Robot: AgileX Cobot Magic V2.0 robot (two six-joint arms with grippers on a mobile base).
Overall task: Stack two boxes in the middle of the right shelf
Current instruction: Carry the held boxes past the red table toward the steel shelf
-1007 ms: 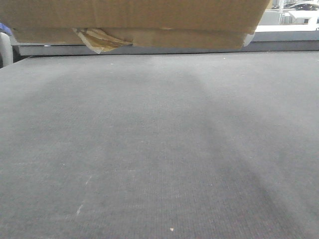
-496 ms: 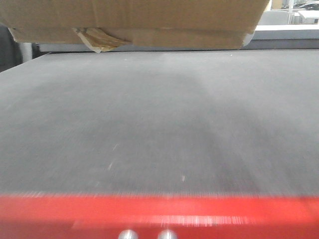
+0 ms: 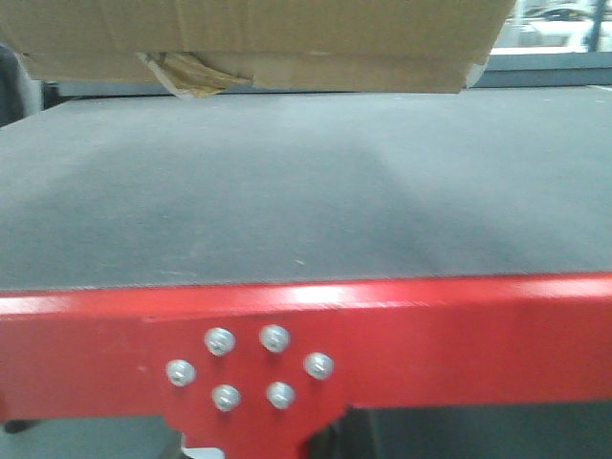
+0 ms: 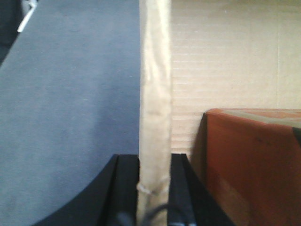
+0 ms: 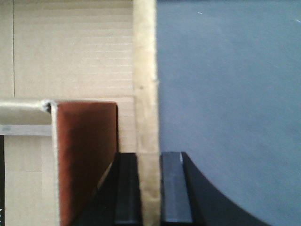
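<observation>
Nearest, low in the front view, the red front rail (image 3: pixel 459 325) with its six rivets (image 3: pixel 249 368) now crosses the frame. A second ago only the grey deck showed, and half a second ago just a blurred red strip at the bottom edge. The conveyor belt lies beyond, bare grey. At the upper edge the box (image 3: pixel 258 33), with tape (image 3: pixel 186 75) peeling beneath, keeps its place in the frame, so it probably travels with the robot and is not yet set down. In the wrist views the left gripper (image 4: pixel 154 162) and right gripper (image 5: pixel 149 157) each clamp one upright box wall. A red-brown object (image 4: pixel 254 160) sits inside.
</observation>
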